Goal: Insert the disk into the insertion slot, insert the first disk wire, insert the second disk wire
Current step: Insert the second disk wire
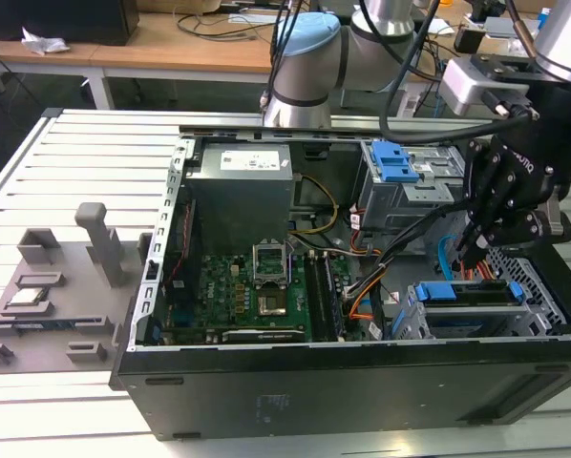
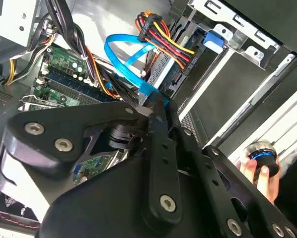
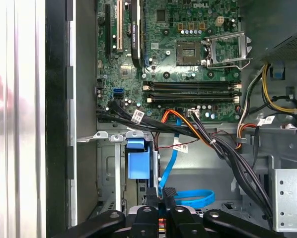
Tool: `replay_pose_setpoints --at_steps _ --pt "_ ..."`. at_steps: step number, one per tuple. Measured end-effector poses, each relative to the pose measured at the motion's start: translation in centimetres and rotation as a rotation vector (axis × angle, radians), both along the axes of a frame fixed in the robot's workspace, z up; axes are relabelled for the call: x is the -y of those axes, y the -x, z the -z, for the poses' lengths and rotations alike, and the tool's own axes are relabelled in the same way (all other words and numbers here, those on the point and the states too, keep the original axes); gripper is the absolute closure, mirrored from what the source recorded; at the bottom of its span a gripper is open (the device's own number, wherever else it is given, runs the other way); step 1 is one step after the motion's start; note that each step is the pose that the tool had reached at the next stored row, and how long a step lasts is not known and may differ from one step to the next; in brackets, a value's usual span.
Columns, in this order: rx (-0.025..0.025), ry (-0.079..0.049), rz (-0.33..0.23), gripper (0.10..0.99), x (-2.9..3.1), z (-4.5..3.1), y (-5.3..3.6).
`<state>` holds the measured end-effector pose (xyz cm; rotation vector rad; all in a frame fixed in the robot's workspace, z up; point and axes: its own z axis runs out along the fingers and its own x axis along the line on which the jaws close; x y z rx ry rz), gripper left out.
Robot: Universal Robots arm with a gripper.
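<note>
Currently my gripper (image 2: pixel 156 102) appears clamped on the connector end of the second disk wire (image 2: pixel 119 63), fingertips drawn together. The disk (image 1: pixel 467 294) is seated in the insertion slot (image 1: pixel 545 307), just beneath the gripper, with its long axis running across the exterior view. The second wrist view shows the multicoloured power plug (image 2: pixel 187 63) sitting on the disk's rear. The first wrist view shows instead the wire's slack running toward the motherboard (image 3: pixel 178 29).
</note>
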<state>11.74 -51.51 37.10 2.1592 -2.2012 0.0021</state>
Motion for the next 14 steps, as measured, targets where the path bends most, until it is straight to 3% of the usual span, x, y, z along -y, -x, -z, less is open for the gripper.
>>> replay_pose_setpoints --at_steps 6,10,14 --pt "0.0000 0.000 0.000 0.925 0.16 0.09 0.00" --pt "-0.0004 0.000 -0.004 0.925 0.67 0.89 -0.05" --pt "-0.0012 0.000 -0.013 0.925 0.71 1.45 -0.48"
